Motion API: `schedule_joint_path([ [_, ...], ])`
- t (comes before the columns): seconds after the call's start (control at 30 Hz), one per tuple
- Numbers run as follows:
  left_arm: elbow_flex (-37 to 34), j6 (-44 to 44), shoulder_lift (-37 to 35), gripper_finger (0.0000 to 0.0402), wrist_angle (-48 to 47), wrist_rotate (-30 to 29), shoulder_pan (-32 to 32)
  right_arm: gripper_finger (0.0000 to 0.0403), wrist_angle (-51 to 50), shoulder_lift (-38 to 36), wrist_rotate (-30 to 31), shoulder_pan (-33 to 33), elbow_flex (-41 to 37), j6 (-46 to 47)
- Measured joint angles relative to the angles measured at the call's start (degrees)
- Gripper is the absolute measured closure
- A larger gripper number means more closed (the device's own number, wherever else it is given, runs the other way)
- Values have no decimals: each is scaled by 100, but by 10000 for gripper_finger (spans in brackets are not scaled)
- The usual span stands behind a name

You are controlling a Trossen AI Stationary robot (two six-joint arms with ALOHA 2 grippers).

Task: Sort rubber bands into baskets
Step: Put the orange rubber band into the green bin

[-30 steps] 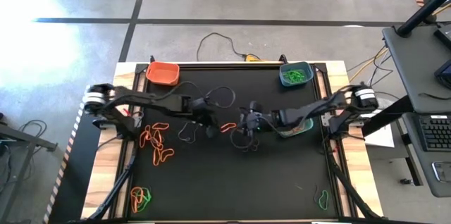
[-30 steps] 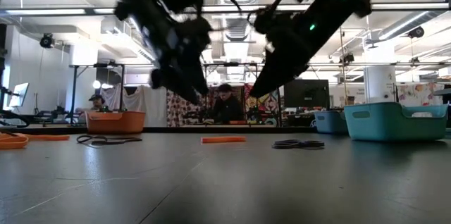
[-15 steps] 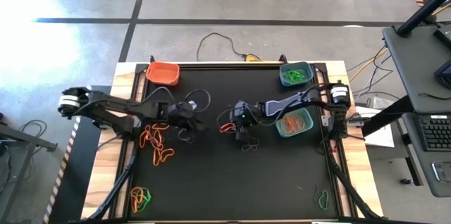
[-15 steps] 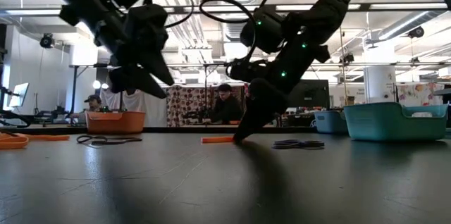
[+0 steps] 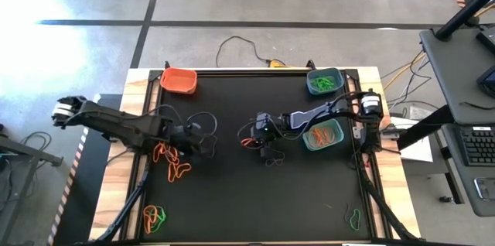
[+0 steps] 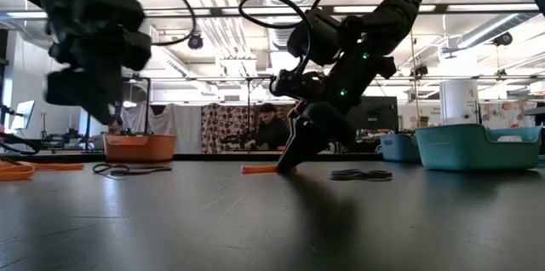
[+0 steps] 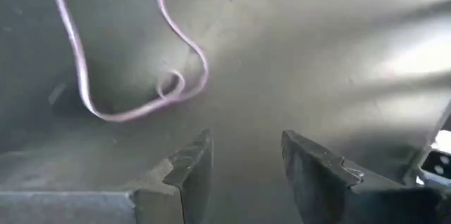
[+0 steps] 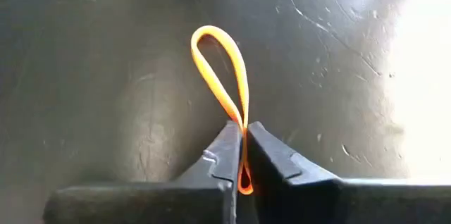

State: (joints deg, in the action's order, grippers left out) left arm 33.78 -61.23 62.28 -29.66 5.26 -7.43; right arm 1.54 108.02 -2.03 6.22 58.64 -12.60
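Note:
An orange rubber band [image 8: 222,69] lies mid-table with my right gripper [image 8: 242,146] shut on its end; in the high view the gripper [image 5: 259,139] stands at the band [image 5: 249,141]. My left gripper [image 7: 243,160] hangs open above the mat left of centre [image 5: 203,144], with a thin dark band [image 7: 127,62] lying flat just beyond its fingertips. The orange basket [image 5: 179,80] sits far left. A basket with green bands [image 5: 324,82] sits far right. The teal basket [image 5: 322,134], holding orange bands, sits right of my right gripper. My right gripper pinches the orange band near one end [image 8: 243,129], the loop's two strands squeezed together between the two fingers. The fingers slant down from the table's right, their tips at the mat [image 6: 285,166]. The rest of the loop [image 6: 260,169] lies flat on the mat beyond the fingertips.
A cluster of orange bands [image 5: 172,157] lies near the left arm. More orange and green bands [image 5: 155,216] lie at the near left, a green one [image 5: 353,216] at the near right, and a dark one [image 5: 272,159] just near of my right gripper.
My left gripper has swept toward the table's left edge, away from the centre, and rolled. My right gripper has come down and a little left onto the orange band's end, then kept still there; the band stays on the mat.

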Motion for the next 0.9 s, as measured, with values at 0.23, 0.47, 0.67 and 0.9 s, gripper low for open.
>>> schedule_joint_path([
  [0.23, 0, -184, 24, 247, 6, -770, -647, 393, -2889, -1468, 596, -88, 487, 144],
  [0.47, 94, -38, 154, 247, -16, -885, -812, 393, -6309, -3238, 634, -142, 1026, 1589],
  [0.67, 421, 567, 140, 247, -272, -878, -1164, 394, -7367, -4122, 759, -142, 212, 3302],
  [0.9, 752, 263, 138, 247, -427, -156, -1966, 394, -6721, -4175, 917, -50, -1216, 4234],
])
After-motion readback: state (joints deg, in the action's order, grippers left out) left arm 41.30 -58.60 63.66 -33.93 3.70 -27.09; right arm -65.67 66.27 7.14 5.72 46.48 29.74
